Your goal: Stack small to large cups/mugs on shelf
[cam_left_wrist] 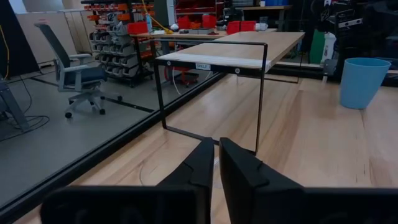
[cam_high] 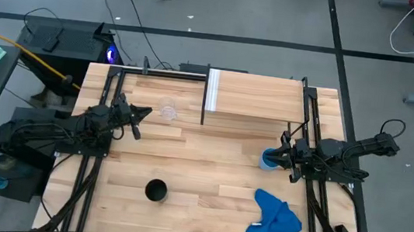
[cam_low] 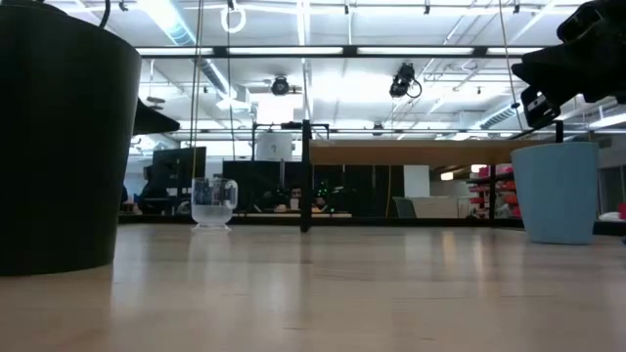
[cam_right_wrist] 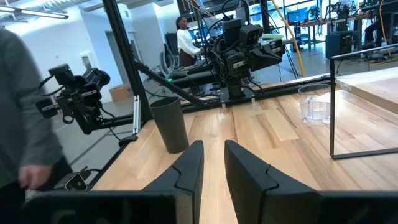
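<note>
Just beside the medium light-blue plastic cup [cam_high: 268,159], the right gripper [cam_high: 280,157] hangs with fingers slightly parted, holding nothing; the raised light-wood shelf with thin black legs [cam_high: 260,97] lies just beyond, bare. The left gripper [cam_high: 140,113], nearly closed and empty, waits near the small clear cup [cam_high: 168,110]. The tall black cylindrical cup [cam_high: 155,191] stands well apart. Nothing appears stacked yet

Bright, even overhead strip lighting
</note>
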`<state>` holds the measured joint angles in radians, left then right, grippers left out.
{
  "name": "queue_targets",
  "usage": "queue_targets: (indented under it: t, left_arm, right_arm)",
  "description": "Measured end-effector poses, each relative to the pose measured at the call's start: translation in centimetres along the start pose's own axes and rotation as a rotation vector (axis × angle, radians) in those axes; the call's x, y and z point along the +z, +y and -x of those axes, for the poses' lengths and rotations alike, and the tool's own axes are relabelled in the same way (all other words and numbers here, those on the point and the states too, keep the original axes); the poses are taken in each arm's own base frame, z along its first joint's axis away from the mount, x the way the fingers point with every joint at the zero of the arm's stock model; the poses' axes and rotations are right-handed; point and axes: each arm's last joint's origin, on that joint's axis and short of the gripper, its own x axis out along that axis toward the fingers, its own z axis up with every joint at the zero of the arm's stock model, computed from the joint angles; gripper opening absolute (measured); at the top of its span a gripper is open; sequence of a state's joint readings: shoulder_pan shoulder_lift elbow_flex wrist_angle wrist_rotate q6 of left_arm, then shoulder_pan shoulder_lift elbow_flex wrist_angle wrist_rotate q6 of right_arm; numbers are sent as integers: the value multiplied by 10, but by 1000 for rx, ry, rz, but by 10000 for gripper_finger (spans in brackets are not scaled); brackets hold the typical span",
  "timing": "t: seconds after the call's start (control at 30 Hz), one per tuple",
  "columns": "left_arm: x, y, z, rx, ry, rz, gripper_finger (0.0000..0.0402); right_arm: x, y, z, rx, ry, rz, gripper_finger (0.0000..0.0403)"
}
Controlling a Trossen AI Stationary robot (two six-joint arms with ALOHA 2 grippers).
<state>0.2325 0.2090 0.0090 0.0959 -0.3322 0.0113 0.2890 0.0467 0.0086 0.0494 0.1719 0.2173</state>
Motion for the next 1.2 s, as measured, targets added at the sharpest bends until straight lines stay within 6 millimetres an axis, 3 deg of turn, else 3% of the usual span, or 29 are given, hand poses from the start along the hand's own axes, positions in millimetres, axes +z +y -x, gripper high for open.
queue_targets:
  t: [0.9,1.2]
  left_arm:
    - [0,0,0,1,-1,-3,35]
    - [0,0,0,1,-4,-104,37]
  right_arm:
    - [0,0,0,0,0,0,73]
    - [0,0,0,0,0,0,73]
